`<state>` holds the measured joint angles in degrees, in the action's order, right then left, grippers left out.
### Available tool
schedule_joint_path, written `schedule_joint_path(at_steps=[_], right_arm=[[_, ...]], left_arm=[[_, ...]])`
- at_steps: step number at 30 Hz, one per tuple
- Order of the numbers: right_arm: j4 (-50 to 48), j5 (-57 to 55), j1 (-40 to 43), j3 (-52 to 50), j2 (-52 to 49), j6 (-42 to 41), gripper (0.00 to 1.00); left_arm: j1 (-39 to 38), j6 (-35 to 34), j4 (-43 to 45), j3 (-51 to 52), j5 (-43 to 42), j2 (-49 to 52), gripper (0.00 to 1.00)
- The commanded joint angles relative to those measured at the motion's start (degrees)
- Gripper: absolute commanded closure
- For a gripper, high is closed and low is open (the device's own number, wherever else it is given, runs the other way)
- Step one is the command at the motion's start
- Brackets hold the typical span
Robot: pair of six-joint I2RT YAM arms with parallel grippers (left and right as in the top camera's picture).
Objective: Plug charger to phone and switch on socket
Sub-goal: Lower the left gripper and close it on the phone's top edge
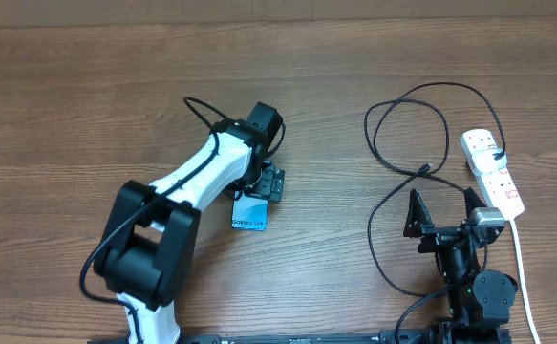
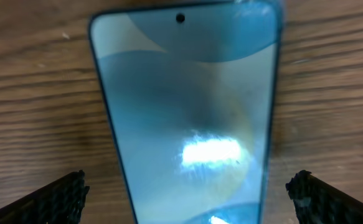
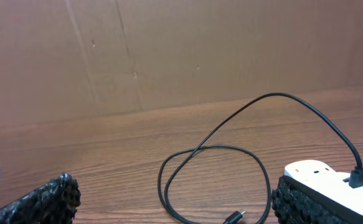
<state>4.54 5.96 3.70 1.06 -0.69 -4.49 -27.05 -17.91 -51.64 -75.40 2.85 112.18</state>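
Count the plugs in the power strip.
1: the charger's white plug sits in the power strip near its far end; the right wrist view hides part of the strip.

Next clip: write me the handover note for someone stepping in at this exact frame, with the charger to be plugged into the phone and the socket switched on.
Left gripper: open, fingers either side of the slim smartphone with a blue-teal screen, which lies flat on the wooden table; not gripping it.
Right gripper: open and empty, beside the white plastic power strip.
The long thin black charger cable is looped on the table, one end at the strip; its small connector tip lies free, apart from the phone.
Done: nothing at the phone.
Left: pick up the tip, plug it into the phone, switch on the socket. Switch state unreadable.
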Motion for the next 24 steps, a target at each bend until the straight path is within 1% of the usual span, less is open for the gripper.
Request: schedule_joint_path(at_steps=[1,4,8,11,13,17,18,20,22,24], right_arm=[[-0.3,-0.4,0.1,-0.6,0.5,0.1,0.00],[-0.3,-0.4,0.1,-0.6,0.5,0.1,0.00],[-0.3,-0.4,0.1,-0.6,0.5,0.1,0.00],[-0.3,-0.4,0.1,-0.6,0.5,0.1,0.00],[-0.3,-0.4,0.1,-0.6,0.5,0.1,0.00],[-0.3,-0.4,0.1,-0.6,0.5,0.1,0.00],[-0.3,-0.4,0.1,-0.6,0.5,0.1,0.00],[-0.3,-0.4,0.1,-0.6,0.5,0.1,0.00],[-0.3,-0.4,0.1,-0.6,0.5,0.1,0.00],[-0.3,-0.4,0.1,-0.6,0.5,0.1,0.00]], left_arm=[[-0.7,-1.0,0.0,-1.3,0.0,3.2,0.00],[-0.7,-2.4,-0.1,-1.3,-0.6,4.9,0.00],[-0.7,-2.5,-1.1,-1.3,-2.9,5.8,0.00],[-0.7,-2.5,-2.3,-1.3,-2.9,5.8,0.00],[-0.7,-2.4,-2.9,-1.3,-2.8,5.8,0.06],[-0.7,-2.5,-3.4,-1.3,-2.8,5.8,0.24],[-0.7,-2.5,-3.5,-1.3,-2.9,5.8,0.27],[-0.7,-2.5,-3.5,-1.3,-2.8,5.8,0.28],[-0.7,-2.5,-3.5,-1.3,-2.8,5.8,0.32],[-0.7,-2.5,-3.4,-1.3,-2.8,5.8,0.34]])
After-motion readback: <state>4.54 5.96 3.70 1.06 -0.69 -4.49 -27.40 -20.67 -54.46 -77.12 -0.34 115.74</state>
